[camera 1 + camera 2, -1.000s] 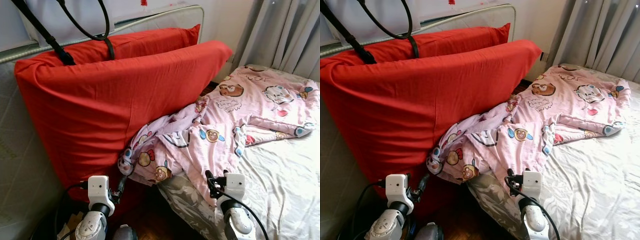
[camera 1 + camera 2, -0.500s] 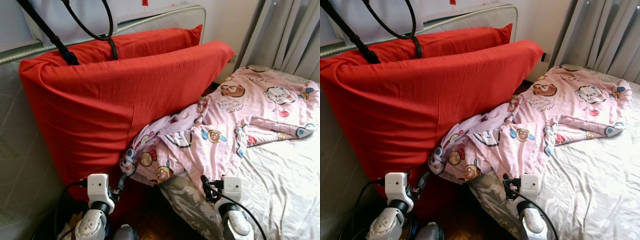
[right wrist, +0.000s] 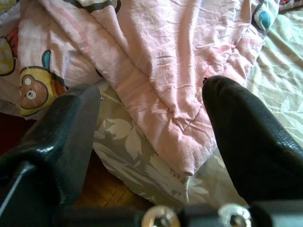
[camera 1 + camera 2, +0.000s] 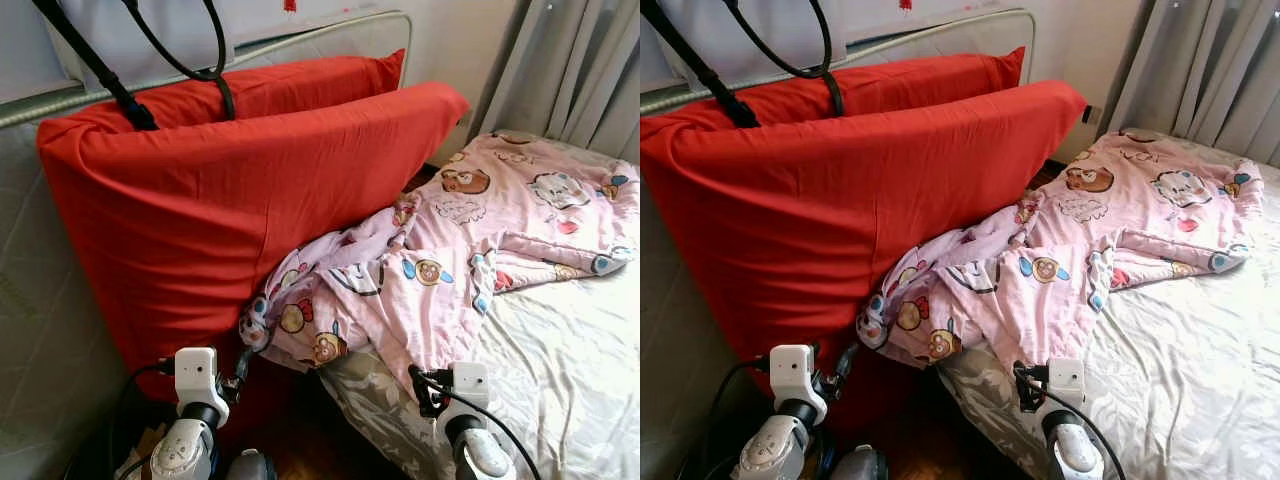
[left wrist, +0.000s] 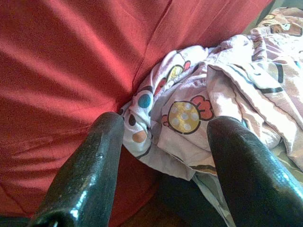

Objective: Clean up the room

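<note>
1. Fingers (image 5: 94, 165) of the left gripper (image 5: 163, 161) are spread apart, holding nothing, pointed at the hanging end of the pink cartoon-print blanket (image 4: 440, 270) where it meets the red cushion (image 4: 230, 210).
2. Right gripper (image 3: 151, 142) is likewise spread wide and empty, hovering at the near edge of the bed (image 4: 570, 370), just short of the blanket's folded corner.
3. Blanket lies crumpled across the bed's left side, spilling off the edge against the cushion.

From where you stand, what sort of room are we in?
Most likely a bedroom. There is a bed with a leaf-patterned sheet, a pink cartoon-print blanket bunched across it, a large folded red cushion leaning beside it, and grey curtains behind.
</note>
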Controlling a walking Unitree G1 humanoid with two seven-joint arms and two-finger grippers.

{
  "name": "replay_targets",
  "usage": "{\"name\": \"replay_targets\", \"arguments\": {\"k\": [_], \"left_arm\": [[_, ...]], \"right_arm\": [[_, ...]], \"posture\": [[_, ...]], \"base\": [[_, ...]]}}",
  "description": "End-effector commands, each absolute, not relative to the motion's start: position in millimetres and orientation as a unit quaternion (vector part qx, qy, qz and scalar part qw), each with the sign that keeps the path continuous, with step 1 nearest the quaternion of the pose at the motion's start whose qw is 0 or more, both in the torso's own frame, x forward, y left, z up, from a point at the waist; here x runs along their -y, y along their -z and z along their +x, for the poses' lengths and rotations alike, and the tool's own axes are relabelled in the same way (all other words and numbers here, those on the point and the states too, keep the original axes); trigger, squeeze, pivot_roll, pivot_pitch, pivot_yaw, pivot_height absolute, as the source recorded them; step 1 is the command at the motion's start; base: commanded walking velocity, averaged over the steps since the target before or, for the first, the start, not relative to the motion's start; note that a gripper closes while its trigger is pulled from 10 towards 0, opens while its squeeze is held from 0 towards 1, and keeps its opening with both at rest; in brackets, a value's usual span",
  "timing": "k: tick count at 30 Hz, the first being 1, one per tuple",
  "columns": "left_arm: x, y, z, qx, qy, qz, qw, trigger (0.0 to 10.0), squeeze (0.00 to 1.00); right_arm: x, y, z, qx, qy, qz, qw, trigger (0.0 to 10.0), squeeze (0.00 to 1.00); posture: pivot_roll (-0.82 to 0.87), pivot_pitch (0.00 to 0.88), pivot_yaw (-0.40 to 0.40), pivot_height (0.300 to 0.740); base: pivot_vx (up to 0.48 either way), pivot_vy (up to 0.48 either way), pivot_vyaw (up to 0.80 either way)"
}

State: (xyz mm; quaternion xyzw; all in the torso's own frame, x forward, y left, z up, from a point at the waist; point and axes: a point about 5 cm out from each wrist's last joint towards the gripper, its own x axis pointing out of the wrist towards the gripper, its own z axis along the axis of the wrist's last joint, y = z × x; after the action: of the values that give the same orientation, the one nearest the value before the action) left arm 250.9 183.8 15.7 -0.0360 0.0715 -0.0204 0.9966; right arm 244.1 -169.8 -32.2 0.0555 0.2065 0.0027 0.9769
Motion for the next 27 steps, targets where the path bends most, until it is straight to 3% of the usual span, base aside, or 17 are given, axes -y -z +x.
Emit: {"name": "replay_targets", "arguments": {"k": [1,27], "left_arm": [[-183.6,-16.4,252.0,-0.073,0.020,-0.039,0.996,10.0,0.00],[-183.5,-16.3,252.8,-0.073,0.022,-0.037,0.996,10.0,0.00]], "right_arm": [[170.6,29.5,248.1,-0.201,-0.001,0.058,0.978,10.0,0.00],[163.9,25.4,252.2,-0.184,-0.010,0.059,0.981,10.0,0.00]], "posture": [[-0.03,0.000,-0.024,0.652],[-0.04,0.000,-0.022,0.652]], "base": [[0.000,0.000,0.00],[0.264,0.000,0.00]]}}
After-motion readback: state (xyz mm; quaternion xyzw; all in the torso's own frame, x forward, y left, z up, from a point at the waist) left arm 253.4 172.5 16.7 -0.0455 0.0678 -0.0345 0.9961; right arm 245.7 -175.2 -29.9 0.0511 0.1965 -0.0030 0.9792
